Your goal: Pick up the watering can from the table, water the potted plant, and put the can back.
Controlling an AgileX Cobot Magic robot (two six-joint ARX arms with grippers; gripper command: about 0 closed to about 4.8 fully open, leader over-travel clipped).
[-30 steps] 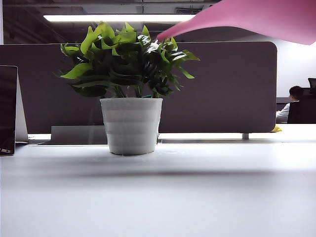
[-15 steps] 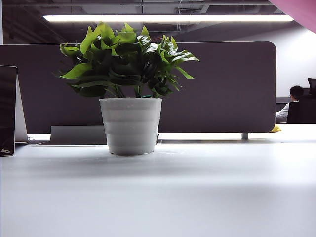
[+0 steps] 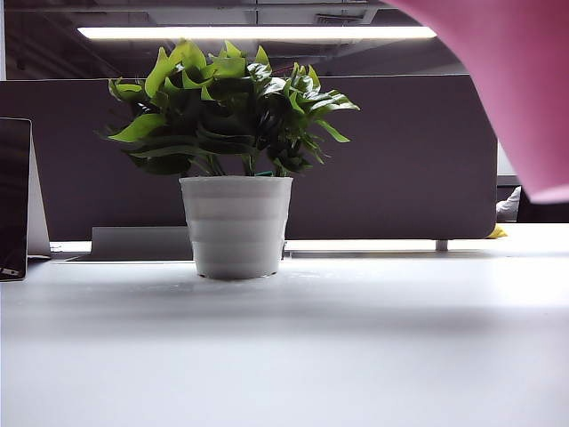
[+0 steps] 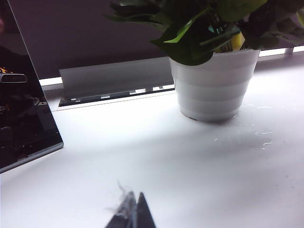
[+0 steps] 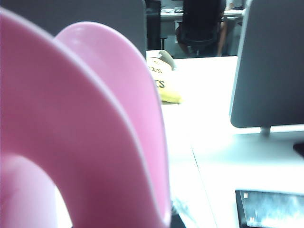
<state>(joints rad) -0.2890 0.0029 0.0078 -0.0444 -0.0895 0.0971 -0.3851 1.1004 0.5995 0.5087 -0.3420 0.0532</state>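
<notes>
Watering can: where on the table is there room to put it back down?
The table is bare in front of the potted plant and to its right, below the raised watering can. It is crowded only at the far left, by the dark panel.

A dark grey partition panel [image 3: 400, 160] is seen standing upright behind the work area. A black glossy screen [image 3: 13, 200] is propped at the far left edge. A yellow printed bag [image 5: 161, 80] is seen lying near a seated person [image 5: 199, 21].
</notes>
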